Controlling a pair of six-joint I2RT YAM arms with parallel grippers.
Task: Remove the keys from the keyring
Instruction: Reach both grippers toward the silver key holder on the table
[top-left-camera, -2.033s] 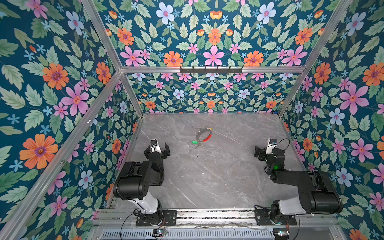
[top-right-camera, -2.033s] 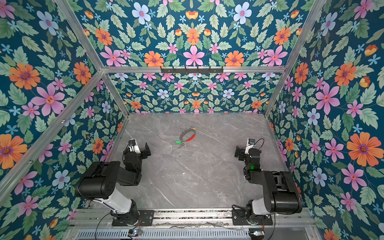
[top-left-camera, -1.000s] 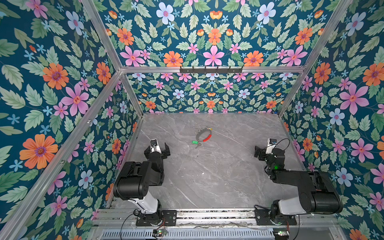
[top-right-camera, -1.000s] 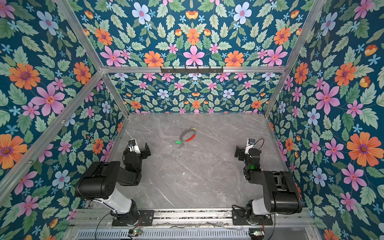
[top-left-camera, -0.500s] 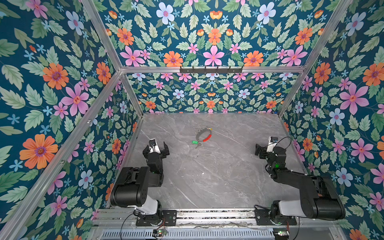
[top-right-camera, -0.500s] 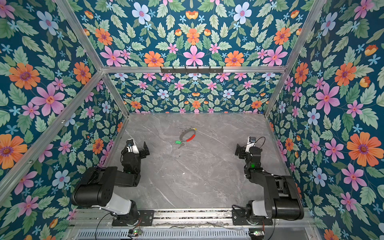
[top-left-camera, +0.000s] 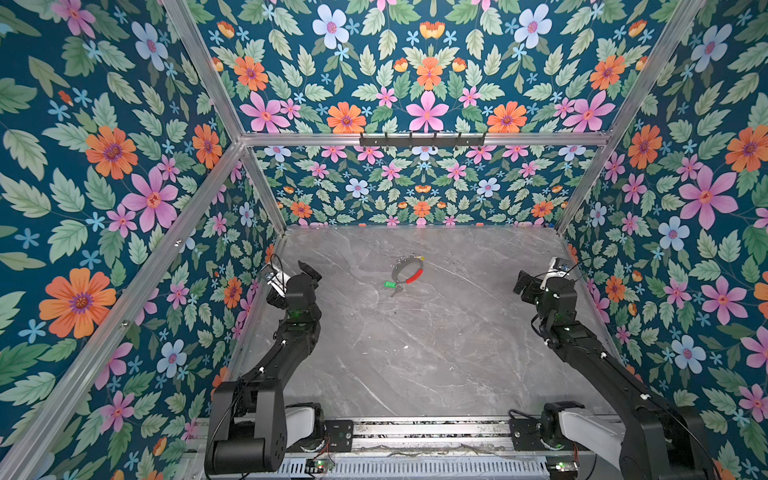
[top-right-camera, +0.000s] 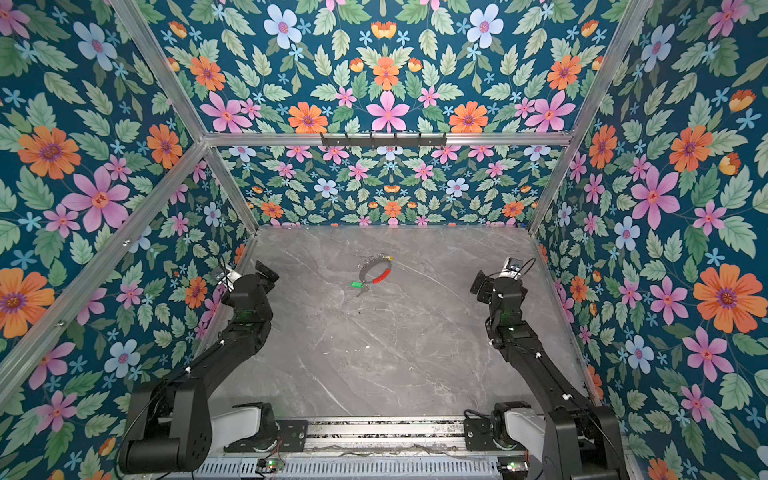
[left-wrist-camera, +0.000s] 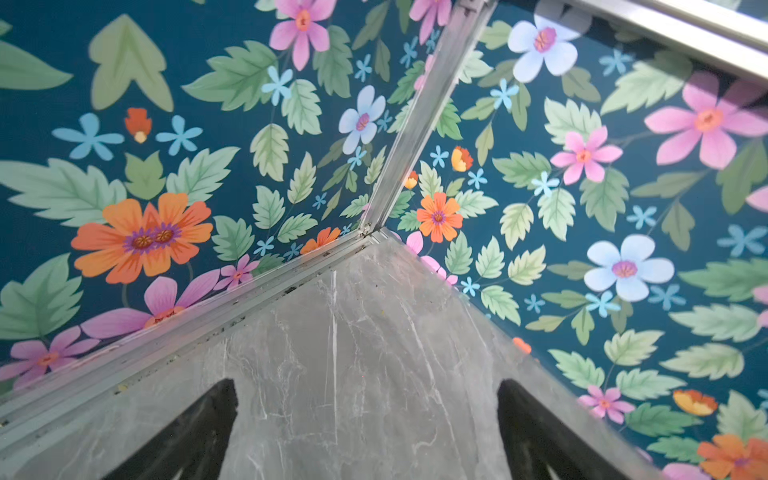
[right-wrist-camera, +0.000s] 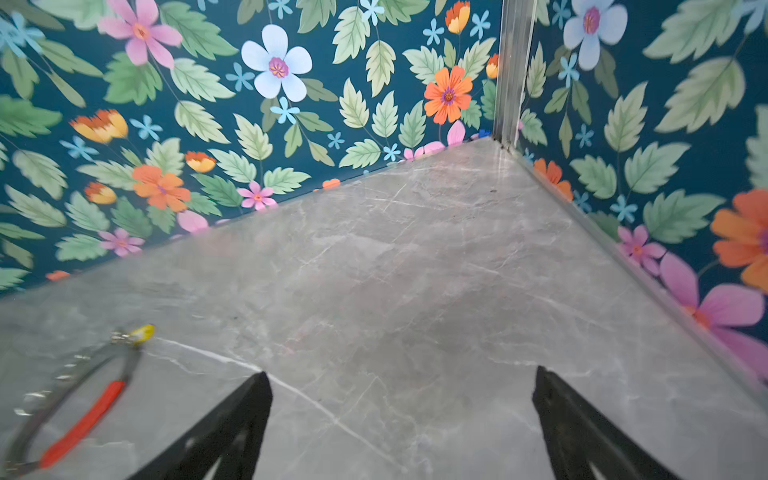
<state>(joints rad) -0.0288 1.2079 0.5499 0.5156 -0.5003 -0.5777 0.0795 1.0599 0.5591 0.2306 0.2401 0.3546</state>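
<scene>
**Lining up on a keyring lying between the two arms**

We are keeping both tools spread wide and empty. The left gripper (left-wrist-camera: 365, 384) is facing a bare corner of the table (top-left-camera: 415, 357), so its wrist view is not showing the target. The right gripper (right-wrist-camera: 401, 374) is hanging over bare marble, with the keyring (right-wrist-camera: 124, 365) lying off to its inner side. In both top views the hoop is resting flat toward the back of the table, between the arms and well apart from each. We are judging neither arm clearly nearer. Its long axis is running from the green-tagged key (top-left-camera: 389, 284) on the left arm's side to the yellow-tagged key (right-wrist-camera: 143, 332) at the far end. The red sleeve (top-left-camera: 414, 275) is facing the right arm.
</scene>
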